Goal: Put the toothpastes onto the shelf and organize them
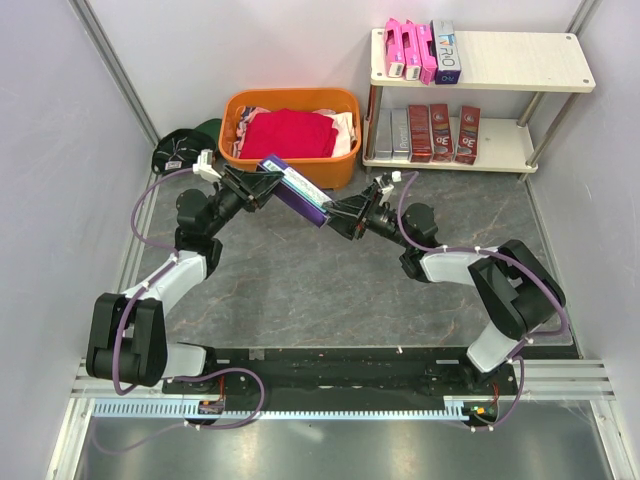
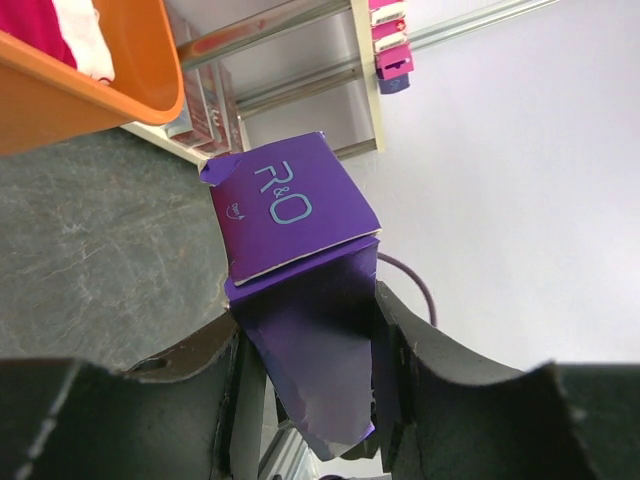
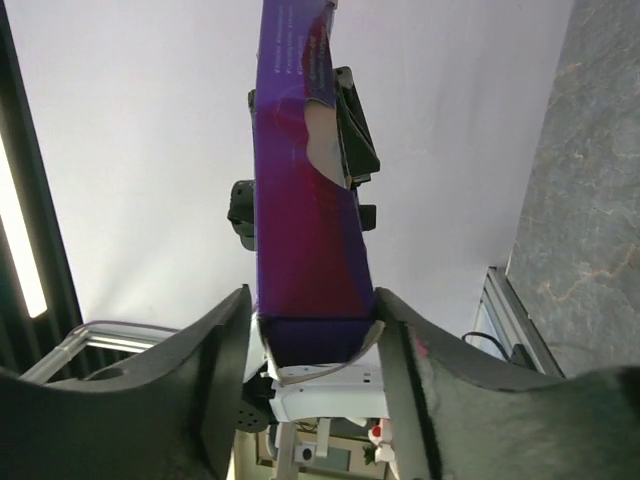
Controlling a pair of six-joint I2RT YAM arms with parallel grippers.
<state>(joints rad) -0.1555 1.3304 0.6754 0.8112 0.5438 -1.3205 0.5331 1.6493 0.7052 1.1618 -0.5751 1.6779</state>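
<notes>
The left gripper (image 1: 258,186) is clamped on one end of a dark purple toothpaste box (image 1: 296,190), which hangs tilted above the table (image 1: 330,290), just in front of the orange basket (image 1: 340,165) holding a red cloth (image 1: 290,133). The right gripper (image 1: 336,213) is closing on the box's other end, its fingers (image 3: 225,330) not yet pressed to the sides. Further right stands the shelf (image 1: 520,60). On its top board pink boxes (image 1: 410,50) stand at the left end. On the lower board silver-grey boxes (image 1: 392,132) stand beside dark red boxes (image 1: 440,132).
</notes>
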